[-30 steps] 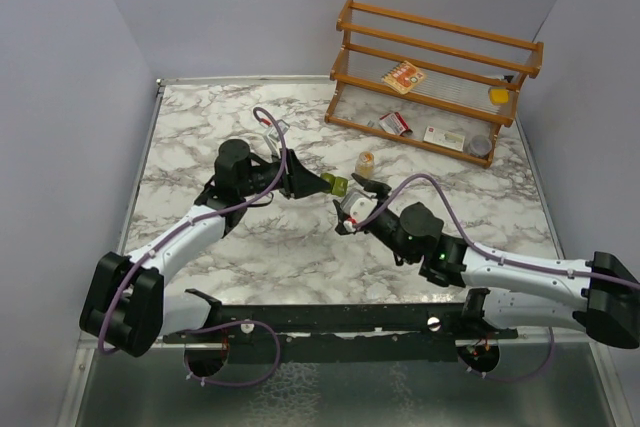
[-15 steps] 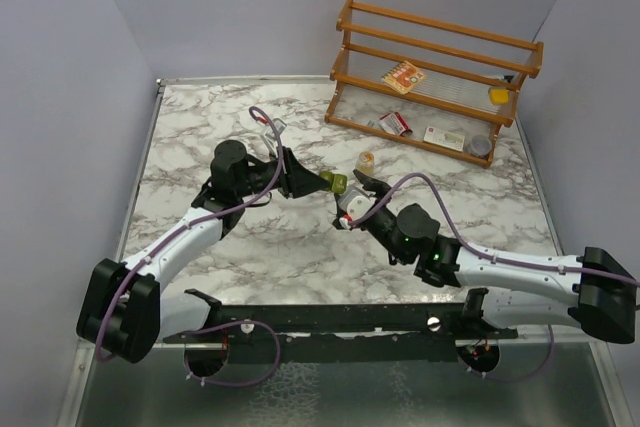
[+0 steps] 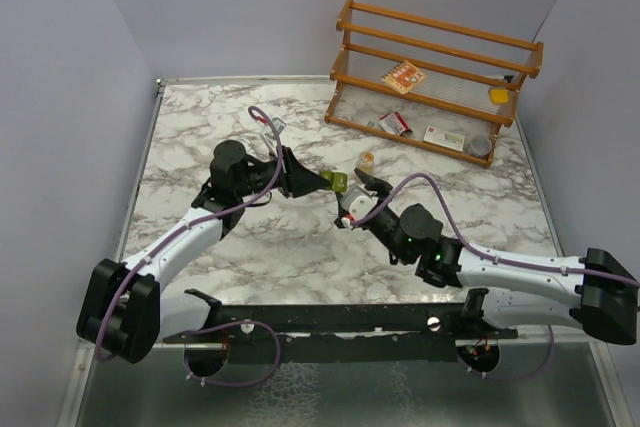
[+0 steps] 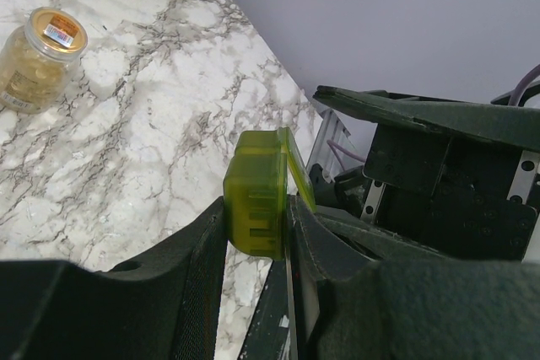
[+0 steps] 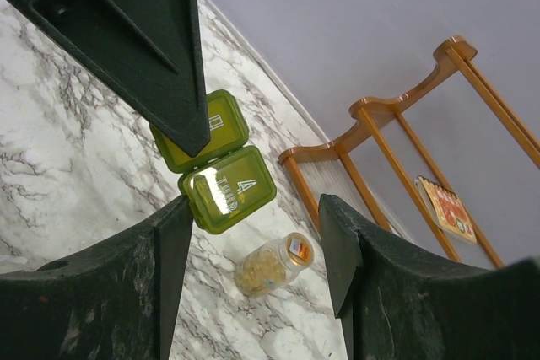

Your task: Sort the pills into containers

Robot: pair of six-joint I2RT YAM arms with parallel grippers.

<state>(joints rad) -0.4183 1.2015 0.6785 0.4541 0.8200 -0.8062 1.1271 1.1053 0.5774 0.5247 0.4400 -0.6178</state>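
One olive-green translucent pill box (image 3: 339, 183) (image 4: 257, 194) (image 5: 221, 164), its two lids shut, is pinched in our left gripper (image 3: 325, 181) (image 4: 256, 225) above mid-table. Our right gripper (image 3: 358, 200) (image 5: 253, 208) hangs spread at its 5 o'clock. We see almost no shift since half a second ago. We cannot read the lid's lettering. The bottle (image 3: 367, 162) (image 4: 35, 58) (image 5: 274, 263) of yellowish pills (image 4: 21, 73) stands at 1 o'clock.
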